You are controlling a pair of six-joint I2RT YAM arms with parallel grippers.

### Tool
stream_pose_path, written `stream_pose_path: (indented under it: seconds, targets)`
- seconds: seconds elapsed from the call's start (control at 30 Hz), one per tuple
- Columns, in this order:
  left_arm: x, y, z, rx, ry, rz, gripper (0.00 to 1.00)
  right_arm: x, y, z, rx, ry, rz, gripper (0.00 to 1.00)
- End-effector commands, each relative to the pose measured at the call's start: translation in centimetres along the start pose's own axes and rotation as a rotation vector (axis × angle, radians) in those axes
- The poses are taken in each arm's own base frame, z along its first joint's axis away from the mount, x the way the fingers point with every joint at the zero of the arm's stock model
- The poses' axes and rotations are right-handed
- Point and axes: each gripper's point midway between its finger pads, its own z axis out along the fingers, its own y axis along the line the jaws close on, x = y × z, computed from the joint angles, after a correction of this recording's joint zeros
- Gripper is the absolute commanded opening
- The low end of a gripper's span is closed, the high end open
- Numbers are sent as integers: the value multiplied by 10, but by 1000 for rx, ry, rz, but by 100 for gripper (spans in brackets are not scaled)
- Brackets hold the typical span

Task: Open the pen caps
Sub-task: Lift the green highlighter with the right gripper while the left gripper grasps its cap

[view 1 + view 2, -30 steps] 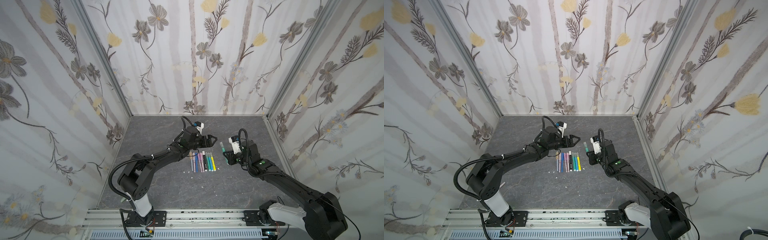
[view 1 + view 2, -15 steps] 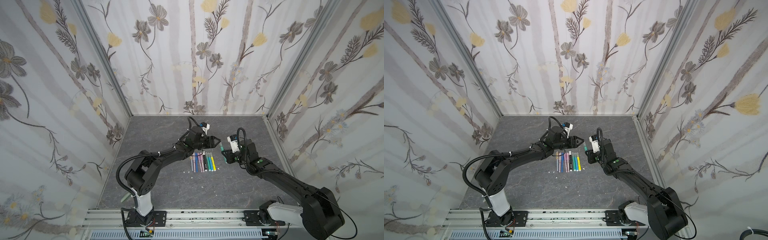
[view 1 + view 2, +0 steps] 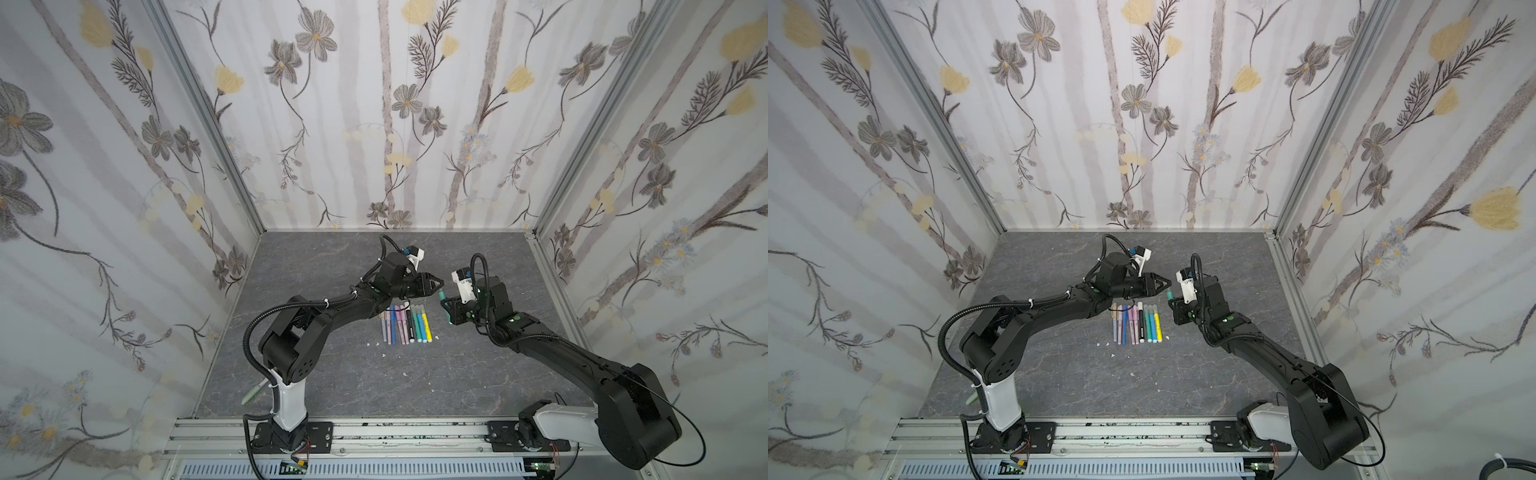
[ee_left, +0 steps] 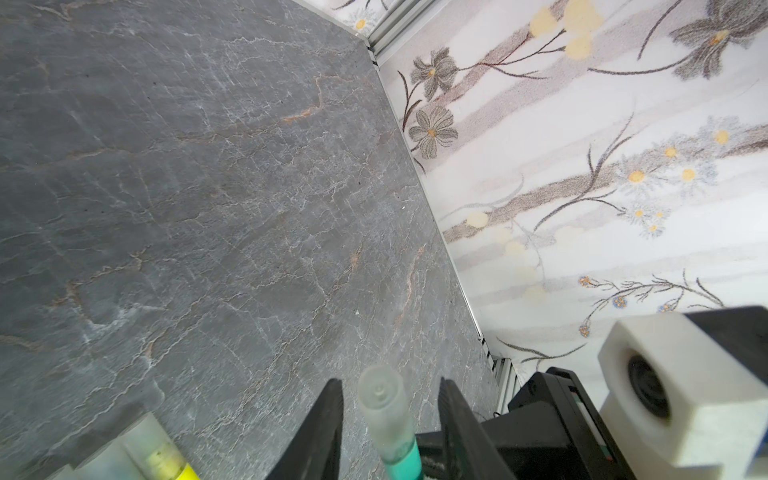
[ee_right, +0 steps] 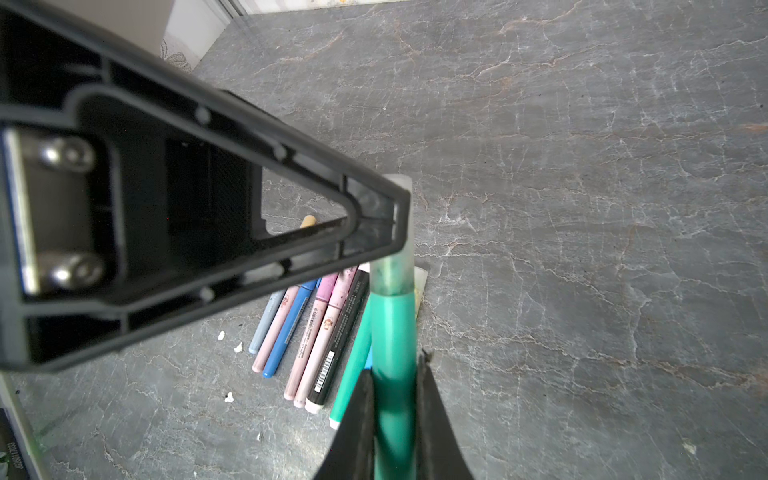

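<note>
The right gripper squeezes a round teal marker, pointing it at the left gripper, whose open jaws sit beside (not touching) its cloudy plastic cap

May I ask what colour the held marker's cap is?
Frosted grey cap on green marker; clearest in left wrist view.
</note>
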Motion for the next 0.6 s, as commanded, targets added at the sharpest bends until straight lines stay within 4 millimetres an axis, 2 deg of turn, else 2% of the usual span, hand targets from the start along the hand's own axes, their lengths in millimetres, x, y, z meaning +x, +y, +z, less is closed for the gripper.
stream_pose_path:
  seconds: [0.0, 0.2, 0.57]
  targets:
    - [-6, -11, 1, 47, -13, 6, 36, -15, 4, 2, -19, -48, -11, 0]
    - [-7, -14, 2, 58, -12, 5, 33, -16, 4, 6, -19, -45, -12, 0]
    - [-5, -12, 6, 66, 7, 1, 18, -18, 4, 7, -20, -54, -12, 0]
